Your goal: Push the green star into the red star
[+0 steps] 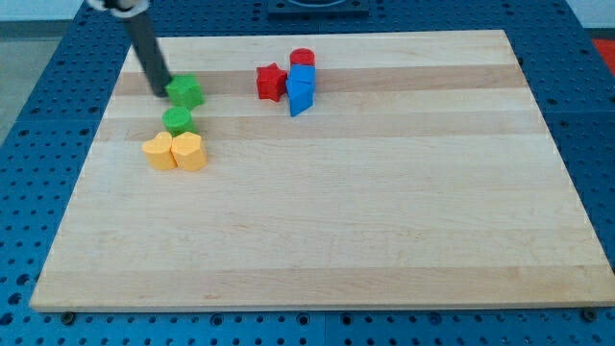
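Observation:
The green star [185,91] lies on the wooden board near the view's top left. The red star [271,81] lies to its right, with a gap of bare board between them. My tip [161,93] is at the green star's left side, touching or almost touching it; the dark rod slants up to the view's top left. A red cylinder [303,59] and two blue blocks [302,88] sit tight against the red star's right side.
A green cylinder [178,120] lies just below the green star. Two yellow blocks [175,152] sit below that. The wooden board [384,211] rests on a blue perforated table.

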`<state>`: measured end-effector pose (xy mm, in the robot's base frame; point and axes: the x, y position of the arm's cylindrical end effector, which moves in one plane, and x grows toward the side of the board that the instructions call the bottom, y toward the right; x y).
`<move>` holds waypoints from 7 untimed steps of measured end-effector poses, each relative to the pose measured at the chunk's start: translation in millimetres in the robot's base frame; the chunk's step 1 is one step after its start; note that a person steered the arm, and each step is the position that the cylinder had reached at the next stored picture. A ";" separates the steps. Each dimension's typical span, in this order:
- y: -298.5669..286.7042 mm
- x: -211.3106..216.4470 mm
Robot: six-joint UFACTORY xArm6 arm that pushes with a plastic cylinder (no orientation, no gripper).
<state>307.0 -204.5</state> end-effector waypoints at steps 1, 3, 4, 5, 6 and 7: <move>-20.8 4.3; -18.9 51.1; 28.0 18.7; 62.9 -17.2; 42.3 -18.0; 14.0 -34.1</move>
<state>272.9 -190.5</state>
